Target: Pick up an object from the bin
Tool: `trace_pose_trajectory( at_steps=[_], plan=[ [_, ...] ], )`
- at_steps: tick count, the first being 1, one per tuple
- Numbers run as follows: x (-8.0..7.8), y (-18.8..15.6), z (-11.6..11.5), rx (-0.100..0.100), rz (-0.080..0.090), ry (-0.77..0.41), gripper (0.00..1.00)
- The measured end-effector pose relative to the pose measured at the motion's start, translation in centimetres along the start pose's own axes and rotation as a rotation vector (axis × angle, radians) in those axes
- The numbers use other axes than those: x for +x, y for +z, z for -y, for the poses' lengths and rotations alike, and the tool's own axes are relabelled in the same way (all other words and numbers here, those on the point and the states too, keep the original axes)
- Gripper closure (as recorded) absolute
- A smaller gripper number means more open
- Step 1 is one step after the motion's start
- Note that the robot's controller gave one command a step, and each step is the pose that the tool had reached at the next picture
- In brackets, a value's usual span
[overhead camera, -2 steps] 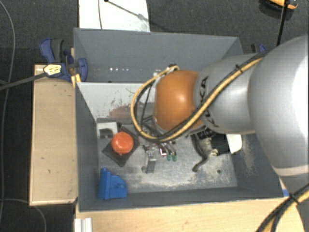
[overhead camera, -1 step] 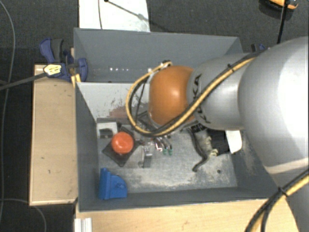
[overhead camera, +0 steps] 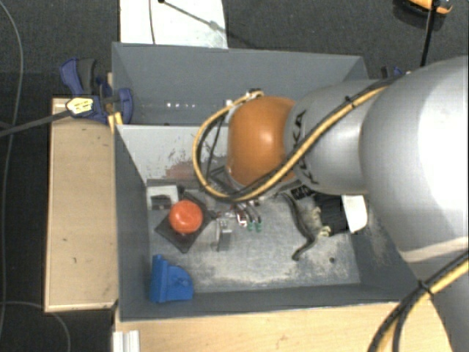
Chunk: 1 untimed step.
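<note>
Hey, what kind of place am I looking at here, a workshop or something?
Probably a robotics lab's grasp-testing station: a silver robot arm reaches into a grey metal bin of loose odds and ends, such as an orange ball and a blue piece.

Lost most of the gripper (overhead camera: 245,222) beneath the orange wrist cover (overhead camera: 256,149), too small and cluttered to read. Found the white thing (overhead camera: 354,213) and the black handled thing (overhead camera: 311,229) partly covered by the arm (overhead camera: 381,138), itself cut off at the right edge. Could not identify the dark flat piece (overhead camera: 178,240) under the orange ball (overhead camera: 185,216)
</note>
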<state>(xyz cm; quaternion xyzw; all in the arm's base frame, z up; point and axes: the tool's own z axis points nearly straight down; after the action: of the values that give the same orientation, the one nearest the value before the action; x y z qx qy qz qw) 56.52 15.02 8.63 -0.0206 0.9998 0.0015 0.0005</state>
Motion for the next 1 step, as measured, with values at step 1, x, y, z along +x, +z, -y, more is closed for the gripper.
trace_pose_trajectory(
  at_steps=[1],
  plan=[
    [-0.59, -0.75, -0.74, -0.002, 0.006, 0.261, 0.00]
  ],
)
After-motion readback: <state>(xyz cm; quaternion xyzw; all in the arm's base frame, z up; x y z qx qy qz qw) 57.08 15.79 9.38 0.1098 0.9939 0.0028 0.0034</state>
